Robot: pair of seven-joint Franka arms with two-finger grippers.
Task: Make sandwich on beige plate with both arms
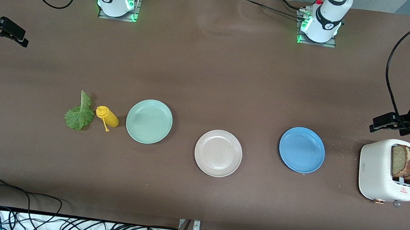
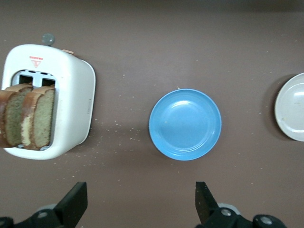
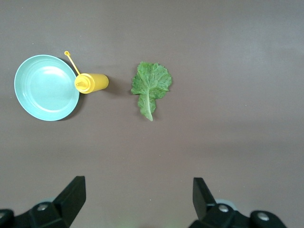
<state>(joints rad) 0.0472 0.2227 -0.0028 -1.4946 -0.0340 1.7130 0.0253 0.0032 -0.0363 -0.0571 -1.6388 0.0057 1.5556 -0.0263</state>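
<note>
The empty beige plate (image 1: 218, 153) (image 2: 292, 107) lies mid-table. Two speckled brown bread slices (image 1: 407, 162) (image 2: 28, 121) stand in the slots of a white toaster (image 1: 374, 174) (image 2: 73, 99) at the left arm's end. A green lettuce leaf (image 1: 80, 113) (image 3: 151, 85) lies flat toward the right arm's end. My left gripper (image 1: 383, 124) (image 2: 141, 204) hangs open and empty over bare table beside the toaster. Also open and empty, my right gripper (image 1: 15, 36) (image 3: 137, 199) hovers over bare table at the right arm's end.
A blue plate (image 1: 302, 150) (image 2: 185, 124) sits between the beige plate and the toaster. A mint-green plate (image 1: 149, 121) (image 3: 45, 88) lies beside a yellow squeeze bottle (image 1: 107, 116) (image 3: 92, 82) standing upright, next to the lettuce. Cables run along the table's near edge.
</note>
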